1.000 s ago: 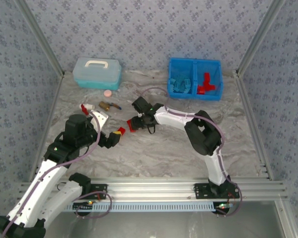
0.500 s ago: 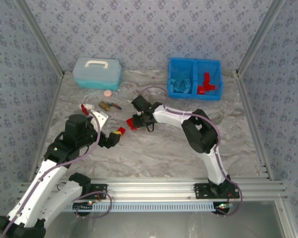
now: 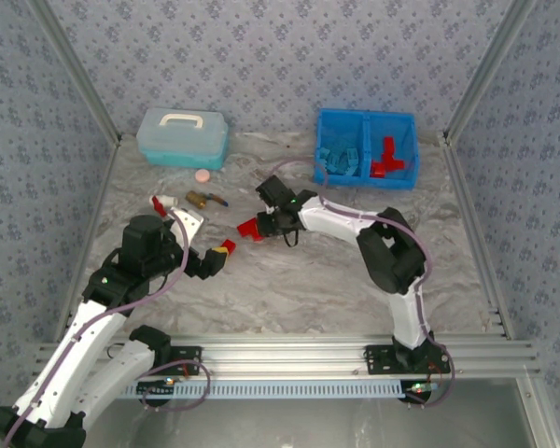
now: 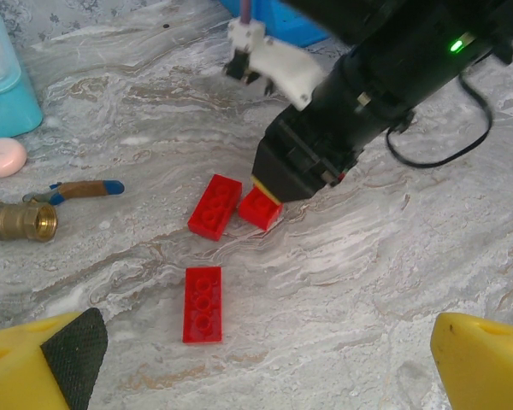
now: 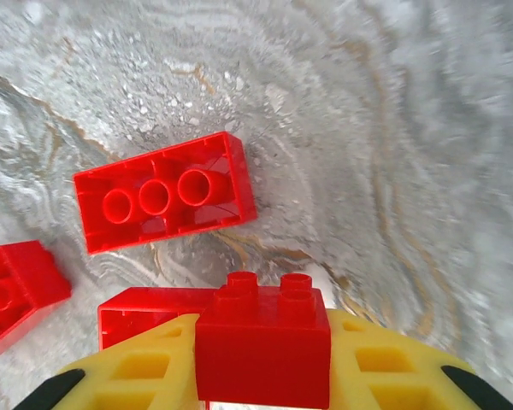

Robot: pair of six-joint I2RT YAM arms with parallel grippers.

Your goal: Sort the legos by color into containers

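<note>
The sorting looked well along. In the blue bin (image 3: 366, 116), far beyond the right pincer (image 3: 258, 227), the left compartment held a heap of light blue legos (image 3: 340, 159) and the right compartment held several red legos (image 3: 385, 156). The legos that lay loose on the tabletop (image 3: 308, 289) were red. One loose red brick (image 4: 215, 206) sat just beside the right pincer's tip, almost touching it. Another flat red brick (image 4: 203, 303) lay a little nearer the left pincer (image 3: 219, 252), between the two arms. The right pincer was closed on a small red brick (image 5: 263, 346), held between its yellow fingers with the studs pointing out past the tips. From the left wrist view it hung low over the tabletop, and I could not tell whether it had lifted clear. A further red edge showed right behind the held brick, and it was unclear whether that was gripped as well. The left pincer stood wide open with nothing in it, its fingers (image 4: 483, 359) spread to either side of the flat brick. By my reckoning, the held piece and the two loose ones were still to go into the right compartment. Against a second earlier, the right pincer and its brick had edged slightly away from the left pincer and toward the bin. The right elbow had swung outward, while the left arm had kept its place.
</note>
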